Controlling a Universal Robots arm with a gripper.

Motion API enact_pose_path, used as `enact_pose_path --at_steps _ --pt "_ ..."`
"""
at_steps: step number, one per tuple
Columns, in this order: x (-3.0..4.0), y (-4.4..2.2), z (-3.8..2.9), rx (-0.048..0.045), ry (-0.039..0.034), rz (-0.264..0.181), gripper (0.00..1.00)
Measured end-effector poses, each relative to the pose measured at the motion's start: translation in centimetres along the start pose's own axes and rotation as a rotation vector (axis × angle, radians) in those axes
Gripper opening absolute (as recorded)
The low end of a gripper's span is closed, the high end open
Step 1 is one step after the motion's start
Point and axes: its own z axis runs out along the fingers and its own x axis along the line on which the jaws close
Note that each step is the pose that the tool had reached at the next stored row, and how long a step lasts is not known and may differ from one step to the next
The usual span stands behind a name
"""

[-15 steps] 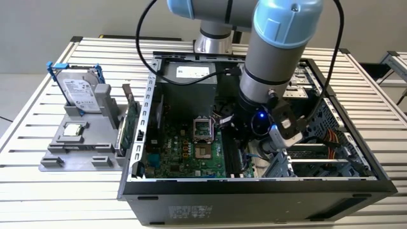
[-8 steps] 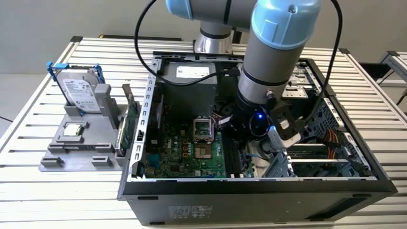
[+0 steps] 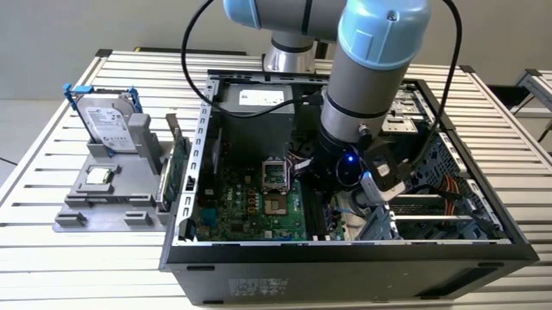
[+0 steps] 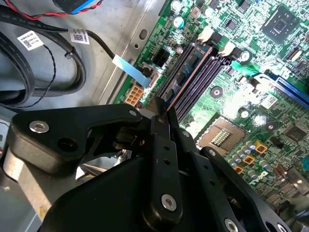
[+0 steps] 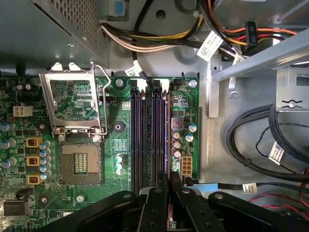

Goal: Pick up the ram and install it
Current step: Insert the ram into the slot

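Note:
The ram (image 4: 187, 76) is a thin dark stick with black chips, standing on edge in line with the outermost of the black memory slots (image 5: 145, 140) on the green motherboard (image 3: 250, 210). In the first wrist view the ram (image 5: 166, 130) shows edge-on beside a row of capacitors. My gripper (image 5: 167, 178) is down inside the open computer case (image 3: 345, 248), its black fingers (image 4: 161, 145) shut on the near end of the stick. From the exterior view, the gripper (image 3: 328, 194) hangs low over the board's right part. Whether the stick is fully seated cannot be told.
An open processor socket (image 5: 79, 162) with its raised metal frame lies beside the slots. Bundled power cables (image 5: 159, 41) and thick black cables (image 5: 260, 145) run close by. Outside the case, a grey fixture (image 3: 108, 200) holds a silver hard drive (image 3: 112, 126) and a green card (image 3: 177, 171).

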Motion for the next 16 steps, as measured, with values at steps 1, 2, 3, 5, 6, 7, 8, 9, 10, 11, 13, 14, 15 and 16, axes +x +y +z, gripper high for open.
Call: enact_pose_path --at_steps 1,2,3,5,6,7,8,9,10,11,13,14,15,16 --pt "0.02 0.0 0.02 0.0 0.0 0.0 0.0" --pt "0.05 0.0 0.05 -0.0001 0.0 0.0 0.0" --pt "0.06 0.02 0.08 -0.0003 -0.0001 0.0 0.0" --pt "0.08 0.05 0.12 -0.0002 -0.0001 0.0 0.0" --pt "0.09 0.08 0.13 -0.0002 -0.0001 0.0 0.0" --pt "0.09 0.11 0.14 -0.0002 0.0 0.0 0.0" --pt "0.09 0.13 0.16 -0.0002 0.0 0.0 0.0" --pt "0.09 0.15 0.19 -0.0002 0.0 0.0 0.0" --pt "0.09 0.16 0.23 -0.0001 0.0 0.0 0.0" --pt "0.09 0.18 0.28 -0.0001 0.0 0.0 0.0" --pt "0.1 0.22 0.34 0.0001 0.0 0.0 0.0" --pt "0.1 0.23 0.36 0.0001 0.0 0.0 0.0" --pt "0.09 0.25 0.37 0.0001 0.0 0.0 0.0" --pt "0.07 0.27 0.4 -0.0001 0.0 0.0 0.0"
